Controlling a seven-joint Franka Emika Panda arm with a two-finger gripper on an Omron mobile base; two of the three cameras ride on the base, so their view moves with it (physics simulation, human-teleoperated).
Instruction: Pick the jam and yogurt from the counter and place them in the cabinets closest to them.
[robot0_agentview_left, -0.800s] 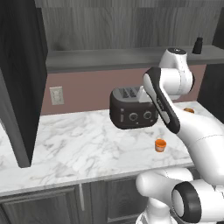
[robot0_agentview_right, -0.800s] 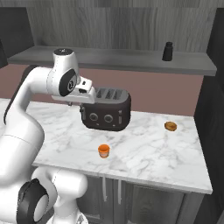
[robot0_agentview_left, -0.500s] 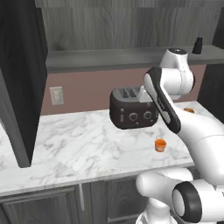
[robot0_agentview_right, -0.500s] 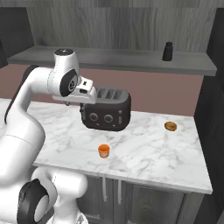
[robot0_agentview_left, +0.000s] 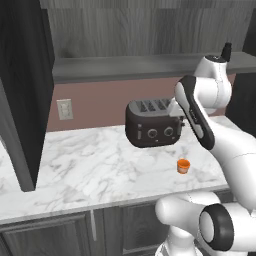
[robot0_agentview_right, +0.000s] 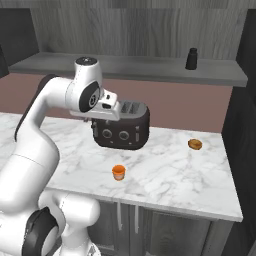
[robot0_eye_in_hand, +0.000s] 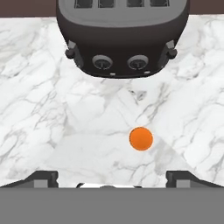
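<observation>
The gripper (robot0_eye_in_hand: 112, 177), seen from the hand view, looks straight down on the counter (robot0_eye_in_hand: 39, 118) with its two finger tips spread wide at the bottom corners of the view and nothing between them. The yogurt (robot0_eye_in_hand: 141, 138) stands upright on bare marble, apart from the gripper and off-centre between the tips, nearer one tip than the other. From the right base view the yogurt (robot0_agentview_right: 118, 172) sits near the front edge of the counter (robot0_agentview_right: 200, 180), in front of the black toaster (robot0_agentview_right: 121, 129); the left base view places the yogurt (robot0_agentview_left: 183, 166) toward the counter's front right part. A small brown round item (robot0_agentview_right: 195, 144) lies near the back right corner, and a dark bottle (robot0_agentview_right: 191, 58) stands on the shelf of the cabinets (robot0_agentview_right: 130, 67). Likely hazards, as judged: a descent without centring could let one tip strike the cup's rim and tip it or push it toward the front edge; the tapered wall may slip upward out of a low or weak pinch; the toaster stands close behind and could be clipped by the hand on approach or lift.
</observation>
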